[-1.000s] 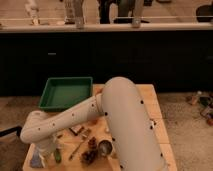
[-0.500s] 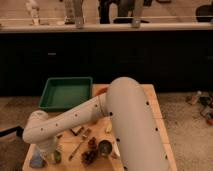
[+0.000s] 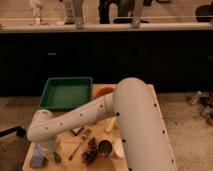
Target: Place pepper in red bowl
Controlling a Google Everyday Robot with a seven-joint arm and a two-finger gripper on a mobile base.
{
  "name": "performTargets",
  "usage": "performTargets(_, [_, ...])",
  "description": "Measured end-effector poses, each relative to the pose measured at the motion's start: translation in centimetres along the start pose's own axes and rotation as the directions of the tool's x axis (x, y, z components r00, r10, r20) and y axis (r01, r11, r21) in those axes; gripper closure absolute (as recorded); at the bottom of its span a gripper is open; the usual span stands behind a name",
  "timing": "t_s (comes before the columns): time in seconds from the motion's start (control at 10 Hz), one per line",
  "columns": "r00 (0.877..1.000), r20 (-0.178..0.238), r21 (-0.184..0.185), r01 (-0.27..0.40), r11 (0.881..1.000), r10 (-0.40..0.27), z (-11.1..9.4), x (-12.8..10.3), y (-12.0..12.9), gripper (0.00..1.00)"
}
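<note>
1. A light wooden table [image 3: 67, 147] is seen in front of a dark counter.
2. A green tray [image 3: 65, 93] is set on its far left part.
3. A red bowl [image 3: 103, 91] is placed just right of the tray, at the far edge, partly hidden by the arm.
4. A pale blue object [image 3: 37, 161] is found at the near left corner.
5. The pepper [image 3: 56, 157] is seen just right of it, at the pincer [image 3: 48, 149], which is lowered to the near left of the table and closed; a grip on the pepper cannot be confirmed.
6. A slim utensil [image 3: 80, 143], a dark reddish cluster [image 3: 91, 150] and a round cup [image 3: 105, 148] are laid near the front middle.
</note>
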Motion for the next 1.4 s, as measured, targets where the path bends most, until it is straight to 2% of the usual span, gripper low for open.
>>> performTargets(0.4, [1.0,-0.007,-0.004,-0.002,1.0,0.002,-0.4,0.0,0.2,1.0])
performTargets(0.7, [0.999,-0.025,-0.023,-0.023,0.999,0.022,-1.1,-0.3,0.9,1.0])
performTargets(1.4, [0.994,-0.099,-0.071,-0.056,0.996,0.049,-3.5,-0.3,1.9,1.0])
